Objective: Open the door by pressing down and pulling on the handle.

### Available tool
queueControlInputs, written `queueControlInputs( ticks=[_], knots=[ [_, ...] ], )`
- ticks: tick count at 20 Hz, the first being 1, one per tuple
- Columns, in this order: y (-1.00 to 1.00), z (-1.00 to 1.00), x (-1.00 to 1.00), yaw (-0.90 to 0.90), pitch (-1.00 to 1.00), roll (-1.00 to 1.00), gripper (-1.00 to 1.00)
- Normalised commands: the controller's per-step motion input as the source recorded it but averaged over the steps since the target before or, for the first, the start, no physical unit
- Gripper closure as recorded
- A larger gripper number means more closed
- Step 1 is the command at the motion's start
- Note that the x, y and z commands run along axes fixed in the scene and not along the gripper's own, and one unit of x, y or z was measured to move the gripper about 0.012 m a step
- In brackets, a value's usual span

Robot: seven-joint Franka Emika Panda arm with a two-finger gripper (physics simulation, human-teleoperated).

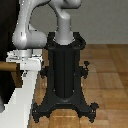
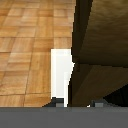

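The door [image 1: 4, 45] is a dark panel at the exterior view's left edge, set in a white frame [image 1: 22, 95]. The tan-brown handle [image 1: 7, 66] juts from it as a short bar. My white gripper [image 1: 25, 64] hangs at the handle's outer end, right beside or touching it. In the wrist view two dark fingertips [image 2: 56, 103] show apart at the picture's edge. Between them lies the handle's brown bar [image 2: 97, 80], very close to the camera. My gripper [image 2: 77, 103] looks open around it. The white frame strip [image 2: 61, 75] and the wood floor lie beyond.
The black ribbed robot pedestal [image 1: 65, 70] with spread feet stands in the middle on the wooden floor [image 1: 107, 75]. The grey arm [image 1: 25, 30] bends from its top over to the door. A light grey wall runs along the back.
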Motion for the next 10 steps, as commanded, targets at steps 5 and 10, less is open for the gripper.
queueControlInputs(
  ticks=[5,10],
  knots=[
    [1.0,0.0,0.0,0.0,0.0,0.0,1.0],
    [1.0,0.0,0.0,0.0,0.0,0.0,1.0]
  ],
)
